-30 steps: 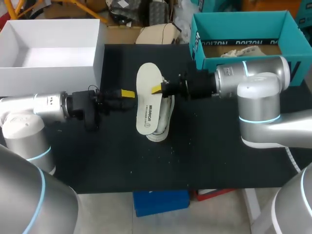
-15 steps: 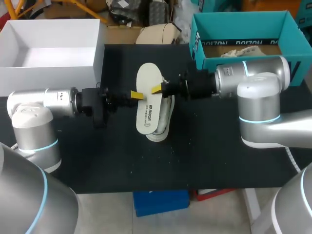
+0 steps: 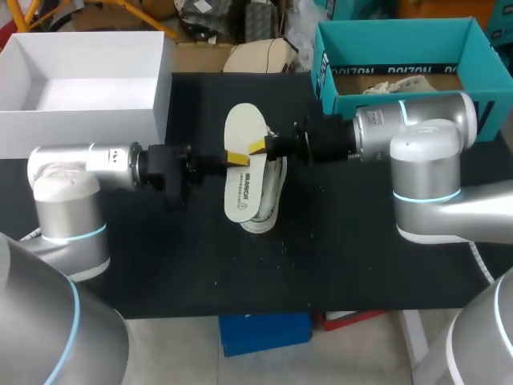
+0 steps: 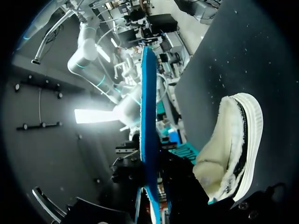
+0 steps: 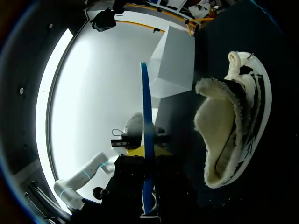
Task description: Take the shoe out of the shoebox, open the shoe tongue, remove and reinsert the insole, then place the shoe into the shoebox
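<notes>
Our right fingers (image 3: 258,147) pinch a white foam insole (image 3: 244,172) flat over the white fleece-lined shoe (image 3: 268,207), mid black worktop (image 3: 361,265). Our left arm (image 3: 160,164) ends at the insole's opposite edge; its fingers pinch it too. A white open box (image 3: 80,132) and a teal shoebox (image 3: 322,68) stand at the back corners, well apart from the shoe.

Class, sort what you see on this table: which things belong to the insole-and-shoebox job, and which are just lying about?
Belongs to the job:
insole, held by both grippers
shoe, under the insole
teal shoebox
left gripper, at the insole's edge

Lying about:
white box, off to the left, untouched
</notes>
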Available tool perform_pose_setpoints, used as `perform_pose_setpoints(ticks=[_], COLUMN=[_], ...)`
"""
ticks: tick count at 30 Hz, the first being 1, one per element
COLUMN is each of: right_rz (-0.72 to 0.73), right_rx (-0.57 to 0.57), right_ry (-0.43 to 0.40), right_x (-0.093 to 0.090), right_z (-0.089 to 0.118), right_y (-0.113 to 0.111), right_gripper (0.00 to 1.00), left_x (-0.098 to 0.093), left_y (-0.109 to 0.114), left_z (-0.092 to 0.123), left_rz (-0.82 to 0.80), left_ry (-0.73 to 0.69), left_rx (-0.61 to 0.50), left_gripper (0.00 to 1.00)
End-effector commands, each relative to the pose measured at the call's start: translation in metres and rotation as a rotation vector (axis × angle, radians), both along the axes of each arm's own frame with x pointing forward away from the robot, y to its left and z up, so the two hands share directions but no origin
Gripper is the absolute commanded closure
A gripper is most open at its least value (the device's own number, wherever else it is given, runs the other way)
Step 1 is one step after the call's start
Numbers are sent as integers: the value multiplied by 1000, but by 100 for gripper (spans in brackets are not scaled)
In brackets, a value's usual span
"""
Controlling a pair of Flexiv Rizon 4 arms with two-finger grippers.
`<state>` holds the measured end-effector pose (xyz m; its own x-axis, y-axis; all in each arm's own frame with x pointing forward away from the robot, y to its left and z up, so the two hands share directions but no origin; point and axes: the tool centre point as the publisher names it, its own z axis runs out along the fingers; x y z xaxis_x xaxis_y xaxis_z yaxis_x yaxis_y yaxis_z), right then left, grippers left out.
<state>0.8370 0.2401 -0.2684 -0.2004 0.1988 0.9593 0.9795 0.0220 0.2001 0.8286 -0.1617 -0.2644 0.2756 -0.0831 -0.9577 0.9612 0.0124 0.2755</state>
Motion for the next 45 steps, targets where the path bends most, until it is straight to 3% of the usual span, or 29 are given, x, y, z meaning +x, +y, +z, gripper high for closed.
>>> perform_pose_setpoints(ticks=[1,14,15,17,22,23,24,25,28,38,45], right_rz=[-3,-3,-3,-3,-3,-8,-9,-16,-65,-176,-303], right_rx=[0,0,0,0,0,3,4,7,-14,-389,-601], right_ry=[0,0,0,0,0,2,3,5,8,-45,-174], right_x=[-1,-1,-1,-1,-1,0,0,0,2,-5,-14], right_z=[0,0,0,0,0,0,0,1,0,-14,-15], right_y=[1,1,1,1,1,1,0,-1,-10,-49,-82], right_gripper=[100,100,100,100,100,78,30,0,0,0,0], left_x=[1,1,1,1,1,1,1,0,-4,-29,-55], left_y=[-3,-5,-6,-6,-7,-7,-7,-6,-3,21,30], left_z=[-4,-7,-6,-6,-5,-4,-4,-3,-2,-8,-16], left_rz=[-6,-9,-12,-14,-19,-19,-18,-17,6,123,175], left_ry=[-2,5,3,1,0,0,0,1,19,238,357], left_rx=[3,2,2,2,4,4,4,6,28,167,285], left_gripper=[85,83,84,100,100,100,100,100,100,100,100])
